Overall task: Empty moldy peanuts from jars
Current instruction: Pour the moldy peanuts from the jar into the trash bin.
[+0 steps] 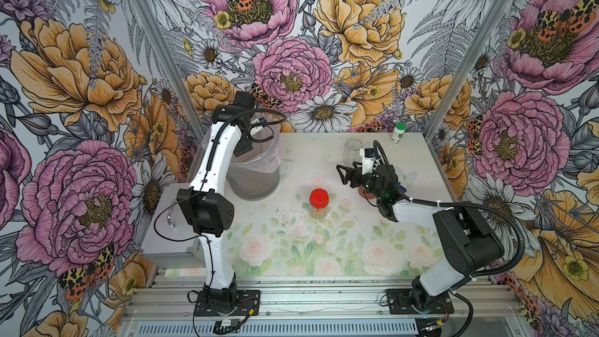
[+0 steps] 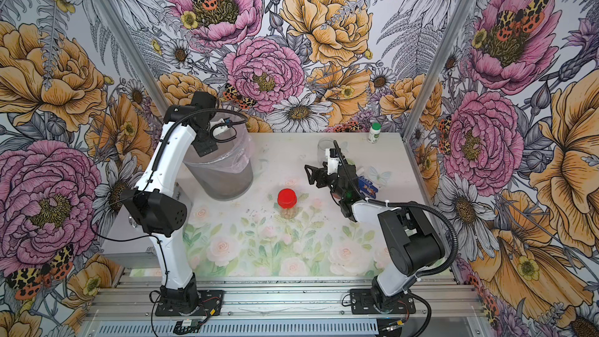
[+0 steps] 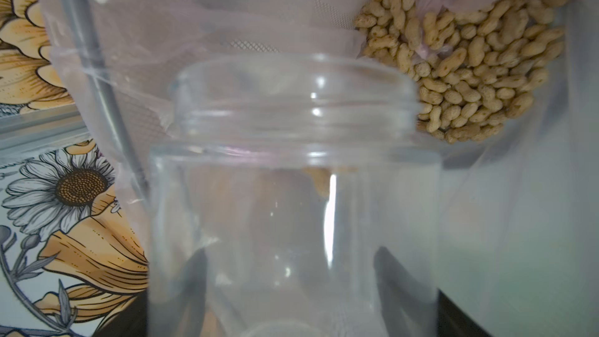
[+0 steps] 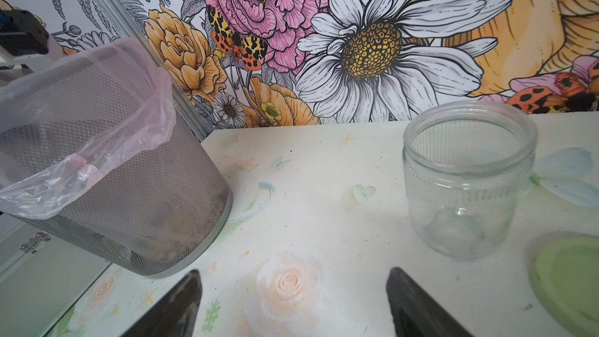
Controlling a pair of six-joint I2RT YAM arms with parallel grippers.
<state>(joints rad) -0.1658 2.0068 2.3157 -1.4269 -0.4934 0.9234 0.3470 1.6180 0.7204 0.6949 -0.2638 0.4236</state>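
My L gripper (image 3: 291, 273) is clamped on the held jar (image 3: 291, 173), lid off, over the lined bin (image 1: 256, 173) at 10 o'clock, where moldy peanuts (image 3: 470, 69) lie. R gripper (image 4: 291, 299) hangs w/ jaws apart, empty, near the empty jar (image 4: 466, 179) at 1 o'clock. The red-lid jar (image 1: 319, 204), nuts inside, stands mid-table.

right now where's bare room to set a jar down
Bare: front strip between red-lidded jar and rail; back middle between bin and empty jar. Crowded: back right, around the right gripper and bottle.
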